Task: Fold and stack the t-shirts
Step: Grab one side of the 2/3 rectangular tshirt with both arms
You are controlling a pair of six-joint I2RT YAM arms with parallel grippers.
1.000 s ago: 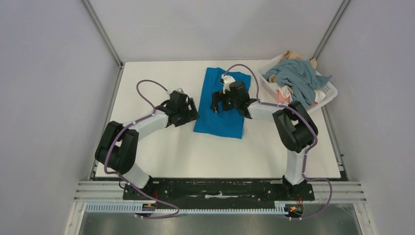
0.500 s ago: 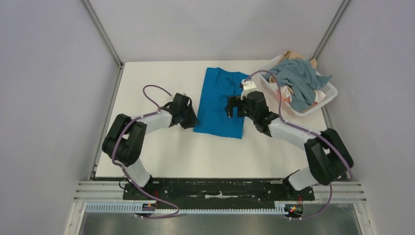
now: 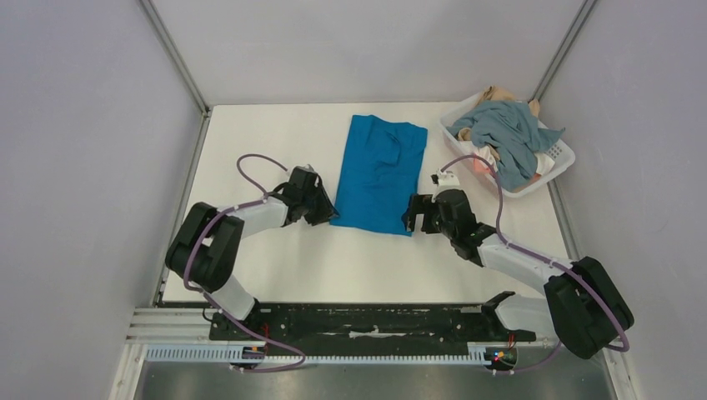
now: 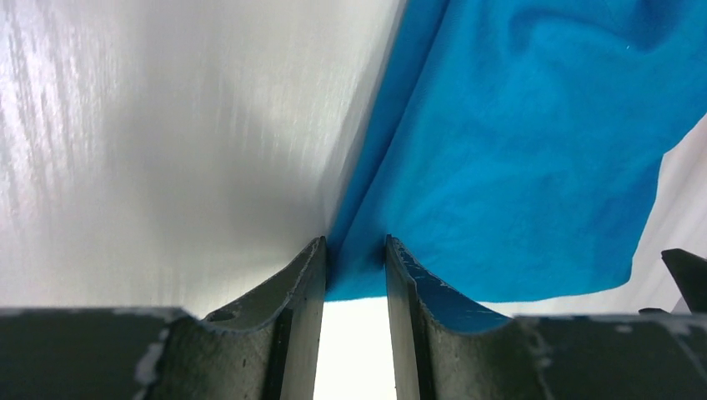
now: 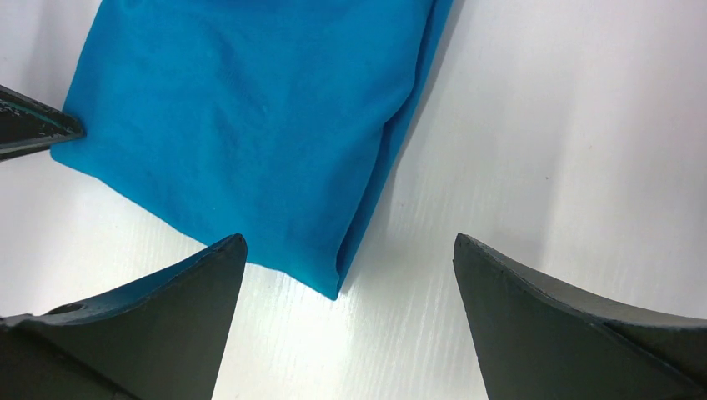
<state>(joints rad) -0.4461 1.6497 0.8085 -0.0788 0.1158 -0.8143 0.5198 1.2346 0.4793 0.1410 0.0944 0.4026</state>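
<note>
Jaws of the left gripper, barely parted, are straddling the blue t-shirt at its near-left corner, the right gripper hovering released over the near-right.

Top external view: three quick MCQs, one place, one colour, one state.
1. Where on the white table is the white slotted plastic basket? A near-left corner; B far-right corner; C centre.
2. Colour of the soft cloth shirt topping the basket's pile? A dusty grey-blue; B red; C black.
3. The right gripper is: A shut on the basket; B shut on a shirt; C wide open, empty.
Key: B, it sits at the far right edge; A, grey-blue cloth lies on top; C, its fingers stand wide apart, the bright blue t-shirt's near corner showing between them.
</note>
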